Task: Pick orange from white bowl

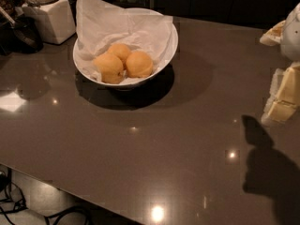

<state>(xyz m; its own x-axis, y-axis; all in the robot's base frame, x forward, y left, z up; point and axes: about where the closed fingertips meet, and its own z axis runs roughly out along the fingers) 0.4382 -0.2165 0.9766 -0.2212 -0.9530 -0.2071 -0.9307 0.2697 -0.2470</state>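
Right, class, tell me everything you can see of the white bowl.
The bowl is wide, shallow and glossy white, ceramic by its look, with a flared rim. It stands upright on the dark table, towards the far left. Crumpled white paper lines it and rises above the far rim. Three round orange fruits lie together on the paper. A white jar stands apart to its left. The gripper is at the right edge, well clear of it.
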